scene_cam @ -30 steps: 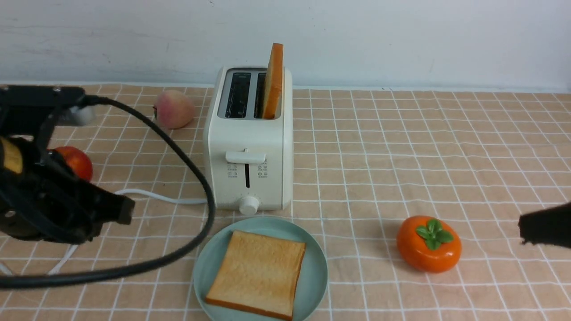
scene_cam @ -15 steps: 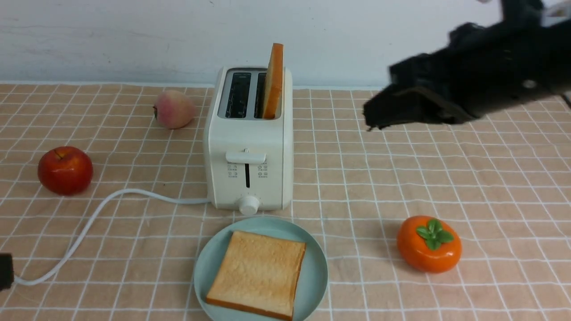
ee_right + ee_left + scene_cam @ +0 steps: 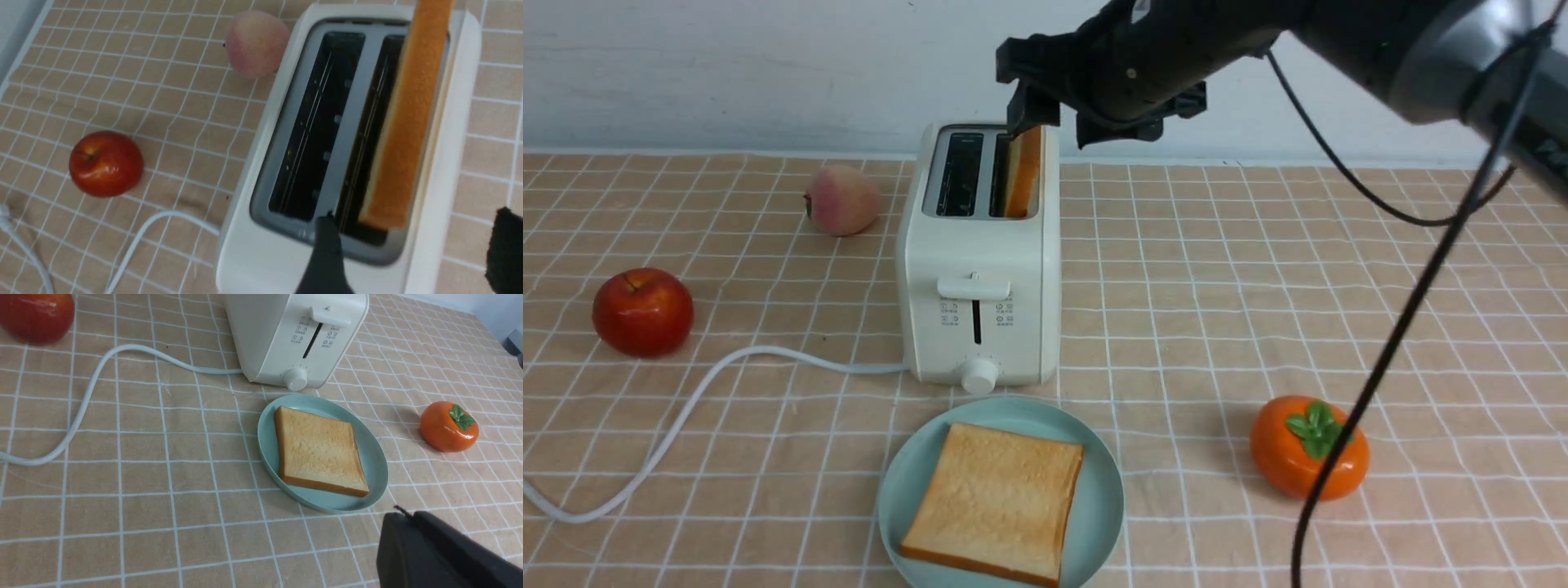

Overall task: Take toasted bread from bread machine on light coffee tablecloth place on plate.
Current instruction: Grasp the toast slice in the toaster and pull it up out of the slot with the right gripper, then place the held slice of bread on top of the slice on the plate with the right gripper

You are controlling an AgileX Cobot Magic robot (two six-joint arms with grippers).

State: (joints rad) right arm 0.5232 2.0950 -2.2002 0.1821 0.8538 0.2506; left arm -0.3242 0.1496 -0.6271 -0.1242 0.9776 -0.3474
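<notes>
My right fingers [image 3: 1054, 110] are spread wide and hold nothing. They hang just above the bread machine [image 3: 976, 269]. The upright slice [image 3: 408, 122] of toasted bread rises between them. One black finger is over the grey strip between the slots and the other is out past the machine's outer wall. Neither touches the slice as far as I can see. It is thin and flat-sided, its smooth orange-brown crust edge turned up toward them, and it leans slightly in its slot. The slot beside it is dark, with thin wire guides. The machine is smooth and cream-white, with rounded corners, a bar lever and a small round knob.

My left fingers [image 3: 408, 535] are pressed together with nothing between them, well above the tablecloth [image 3: 122, 522]. The cloth is light tan, slightly wrinkled, and crossed by thin white lines into squares. Beyond their tips lies the plate [image 3: 265, 437], round, shallow and pale teal. It carries the flat slice [image 3: 318, 451], which is square, porous and golden with a darker crust.

A glossy orange persimmon [image 3: 1308, 447] with green leaves sits well away from my right fingers. A shiny red apple [image 3: 643, 312] and a matte pink peach [image 3: 841, 200] lie beyond the machine from them. A white cord [image 3: 686, 400] curves across the cloth. My right arm's black cable [image 3: 1405, 327] hangs across the persimmon in the front view.
</notes>
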